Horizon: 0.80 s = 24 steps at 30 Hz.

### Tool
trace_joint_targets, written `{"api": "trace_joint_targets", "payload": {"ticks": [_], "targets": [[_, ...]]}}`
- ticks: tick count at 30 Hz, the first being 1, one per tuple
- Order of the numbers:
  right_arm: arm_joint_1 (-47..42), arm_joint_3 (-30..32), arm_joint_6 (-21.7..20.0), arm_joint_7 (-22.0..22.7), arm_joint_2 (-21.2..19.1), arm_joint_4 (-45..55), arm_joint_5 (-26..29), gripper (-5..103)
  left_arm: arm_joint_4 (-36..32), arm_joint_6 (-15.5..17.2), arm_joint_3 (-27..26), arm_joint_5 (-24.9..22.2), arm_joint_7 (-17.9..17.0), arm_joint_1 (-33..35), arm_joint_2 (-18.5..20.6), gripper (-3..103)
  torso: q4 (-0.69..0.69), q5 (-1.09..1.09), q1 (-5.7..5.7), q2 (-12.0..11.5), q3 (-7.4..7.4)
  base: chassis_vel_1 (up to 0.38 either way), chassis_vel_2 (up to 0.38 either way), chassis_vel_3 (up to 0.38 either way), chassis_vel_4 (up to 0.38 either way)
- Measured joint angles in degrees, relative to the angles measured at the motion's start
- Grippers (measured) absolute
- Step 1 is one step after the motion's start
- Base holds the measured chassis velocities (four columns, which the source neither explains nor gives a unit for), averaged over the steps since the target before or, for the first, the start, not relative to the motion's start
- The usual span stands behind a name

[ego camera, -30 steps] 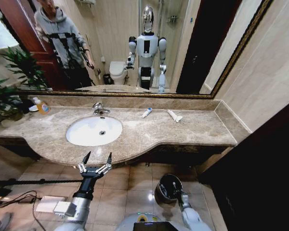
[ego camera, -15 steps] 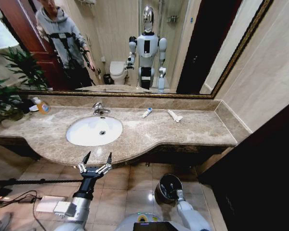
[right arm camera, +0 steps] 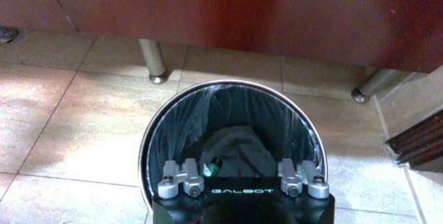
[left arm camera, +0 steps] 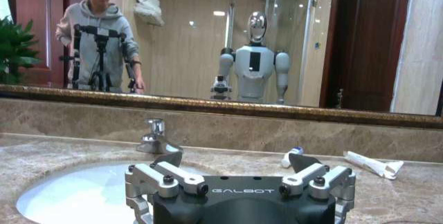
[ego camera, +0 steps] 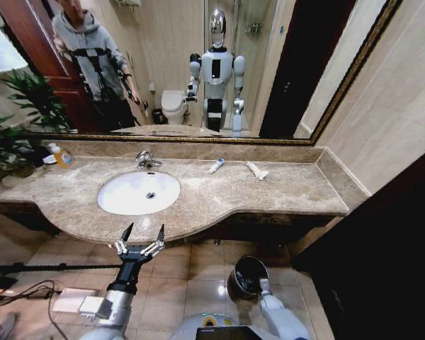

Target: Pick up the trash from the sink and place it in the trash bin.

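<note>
Here, you read GALBOT on both grippers. Your right gripper [right arm camera: 241, 178], fingers spread and empty, hangs over the trash bin [right arm camera: 155, 141], a green tube [right arm camera: 211, 168] just below. Your left gripper [ego camera: 140, 239] waits open before the sink [ego camera: 138, 192]; 2 white tubes [ego camera: 216, 166] [ego camera: 256, 170] lie beyond on the marble counter [ego camera: 290, 191]

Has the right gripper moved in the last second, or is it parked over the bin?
Yes. In the head view the right gripper has come down a little over the trash bin. The bin stays put.
</note>
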Motion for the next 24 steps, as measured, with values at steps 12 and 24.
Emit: {"api": "trace_joint_targets", "payload": {"ticks": [12, 24], "targets": [[-2.8, 0.1, -0.3, 1.5, -0.7, 4.1, -0.2, 99, 0.0, 0.0, 0.0, 0.0, 0.0, 0.0, 0.0, 100, 0.00, 0.00, 0.00, 0.0, 0.00, 0.000, 0.000, 0.000, 0.000], [-16.9, 1.8, -1.8, 3.4, -3.6, 29.5, -3.7, 100, 0.0, 0.0, 0.0, 0.0, 0.0, 0.0, 0.0, 100, 0.00, 0.00, 0.00, 0.0, 0.00, 0.000, 0.000, 0.000, 0.000]]}}
